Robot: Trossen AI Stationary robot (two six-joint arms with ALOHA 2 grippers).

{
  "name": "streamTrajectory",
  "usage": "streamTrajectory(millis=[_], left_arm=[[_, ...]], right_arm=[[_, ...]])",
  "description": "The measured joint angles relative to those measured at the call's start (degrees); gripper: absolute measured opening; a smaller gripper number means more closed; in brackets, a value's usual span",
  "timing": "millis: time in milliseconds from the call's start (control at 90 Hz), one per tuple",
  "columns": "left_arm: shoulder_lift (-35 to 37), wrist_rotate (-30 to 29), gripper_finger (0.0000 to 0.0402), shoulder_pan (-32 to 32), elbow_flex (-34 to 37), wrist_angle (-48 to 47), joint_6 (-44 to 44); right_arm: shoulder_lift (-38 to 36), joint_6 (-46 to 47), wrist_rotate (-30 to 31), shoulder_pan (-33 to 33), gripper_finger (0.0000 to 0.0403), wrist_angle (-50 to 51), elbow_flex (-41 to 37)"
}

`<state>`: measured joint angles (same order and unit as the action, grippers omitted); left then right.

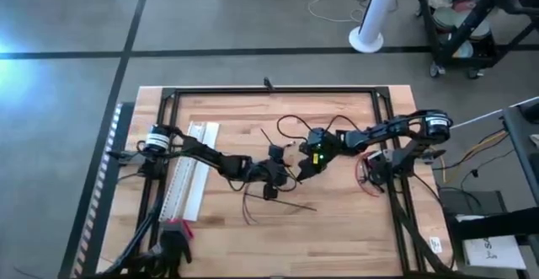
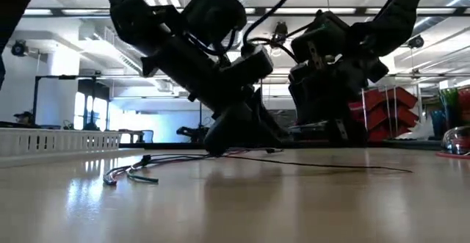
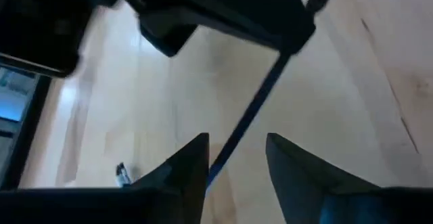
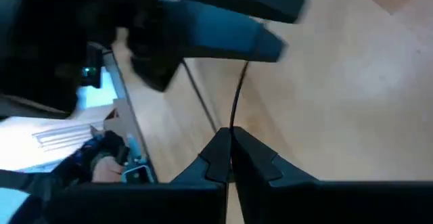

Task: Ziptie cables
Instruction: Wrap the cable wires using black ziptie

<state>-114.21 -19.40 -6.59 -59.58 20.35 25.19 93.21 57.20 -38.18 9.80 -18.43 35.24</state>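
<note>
Cables [image 1: 274,201] lie on the table [image 1: 337,237] at lower centre of the high view. Just above them, the left gripper [image 3: 237,163] has its jaws apart around a thin dark strand. Right of it, the right gripper [image 4: 231,153] pinches a thin zip tie.

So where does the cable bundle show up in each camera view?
High view: cables lie on the table just below the two end effectors.
Low view: lying left of centre on the tabletop.
Left wrist: cannot tell.
Right wrist: cannot tell.
Shared landmark: white slotted strip, far left in low view.
</note>
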Motion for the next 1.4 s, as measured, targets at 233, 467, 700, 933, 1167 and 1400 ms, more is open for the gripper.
streamTrajectory(millis=[233,467,700,933,1167,1400], left_arm=[[0.2,0.0,0.0061,0.0,0.0,1.6,-3.2],[0.2,1.1,0.0005,0.0,0.4,2.2,-7.5],[0.9,9.2,0.0000,0.0,3.7,8.4,-13.7],[0.9,9.6,0.0000,0.0,5.3,11.7,-15.5],[0.9,9.6,0.0000,-0.1,6.0,13.1,-17.0],[0.9,9.5,0.0000,-0.2,6.1,14.4,-17.2]], right_arm=[[0.0,0.3,-0.8,0.0,0.0000,-0.4,0.0],[-0.5,-6.5,-0.8,0.0,0.0001,-1.2,0.0],[-6.8,-26.6,0.1,-0.1,0.0051,-1.2,0.0],[-13.2,-56.5,13.0,-2.1,0.0122,5.7,0.0],[-16.7,-72.2,14.7,-4.6,0.0133,13.3,-0.3],[-16.8,-71.5,21.4,-6.2,0.0111,4.2,-4.5]])
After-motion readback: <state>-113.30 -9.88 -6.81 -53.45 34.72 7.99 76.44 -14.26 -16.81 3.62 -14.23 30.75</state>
